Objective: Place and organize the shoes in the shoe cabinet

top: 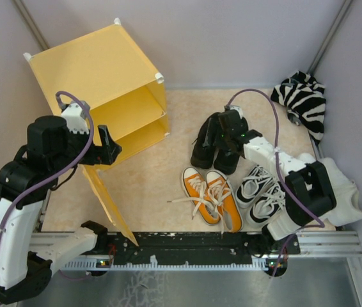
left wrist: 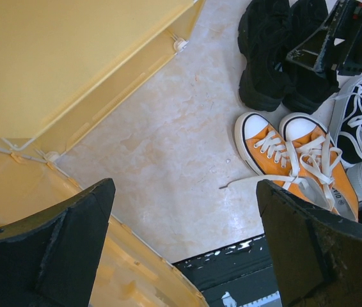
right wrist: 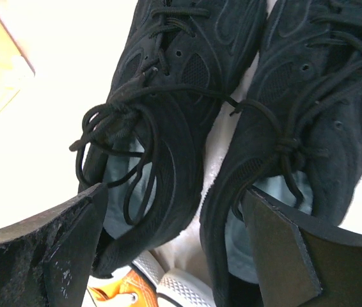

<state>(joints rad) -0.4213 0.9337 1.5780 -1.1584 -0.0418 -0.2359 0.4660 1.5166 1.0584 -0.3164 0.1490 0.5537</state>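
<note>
Shoes [right wrist: 187, 83], chunky and black, lie paired under spread right tool [right wrist: 174, 192].

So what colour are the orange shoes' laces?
White. The laces on the orange canvas sneakers show best in the left wrist view.

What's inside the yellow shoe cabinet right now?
In the shoe cabinet, no shoes show on the inner shelf or the floor below; the top panel hides both compartments' backs.

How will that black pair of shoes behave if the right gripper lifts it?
Probably heavy for their size: the black shoes look chunky. The upper looks soft, so it may buckle when the right gripper squeezes. A lace seems to run between both shoes, so one could drag the other along.
</note>
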